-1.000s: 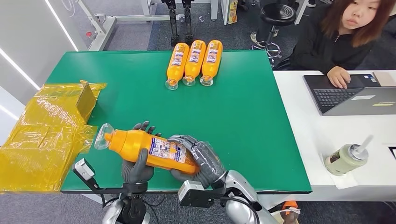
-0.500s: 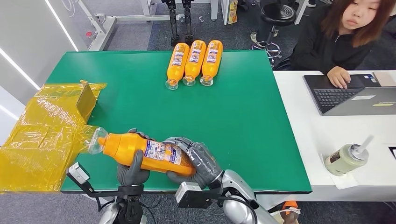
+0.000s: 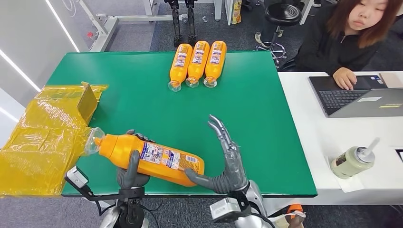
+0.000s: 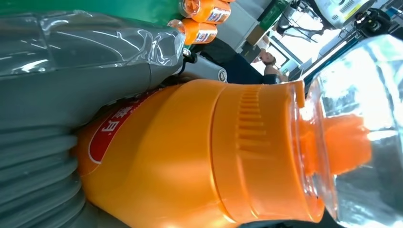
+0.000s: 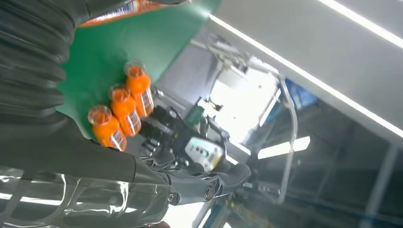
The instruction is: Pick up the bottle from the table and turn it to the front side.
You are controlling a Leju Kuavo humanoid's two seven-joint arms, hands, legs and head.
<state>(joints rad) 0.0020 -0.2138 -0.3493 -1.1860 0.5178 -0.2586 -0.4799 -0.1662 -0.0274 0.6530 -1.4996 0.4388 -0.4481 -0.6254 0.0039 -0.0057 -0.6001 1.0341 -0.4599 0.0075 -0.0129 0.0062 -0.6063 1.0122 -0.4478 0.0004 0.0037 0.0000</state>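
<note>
Here, far to the left, a cardboard box covered in shiny yellow tape (image 3: 43, 142) lies partly on the edge of the green table (image 3: 266, 142). Next to it, at the near edge of the table, the left hand (image 3: 131, 172) holds the orange bottle (image 3: 148, 158). Its fingers wrap around the middle of the bottle, so the hand is clamped on it. The bottle lies on its side, with its clear cap pointing at the yellow-taped box and its flat bottom pointing to the right. A label with small print faces up. In the left wrist view the orange bottle (image 4: 199, 152) is very close, pressed against the grey hand (image 4: 43, 118).

To the right of the bottle is the right hand (image 3: 227, 164). Its fingers are spread apart and point up and away. Its thumb reaches toward the flat end of the bottle, and it grips nothing.

At the far side of the table three more orange bottles (image 3: 197, 64) lie side by side, touching.

Further right stands a white desk (image 3: 309, 137). A person (image 3: 349, 38) sits behind it with a hand on a laptop (image 3: 361, 97). A cup with a straw (image 3: 354, 160) stands near the front of the desk.
</note>
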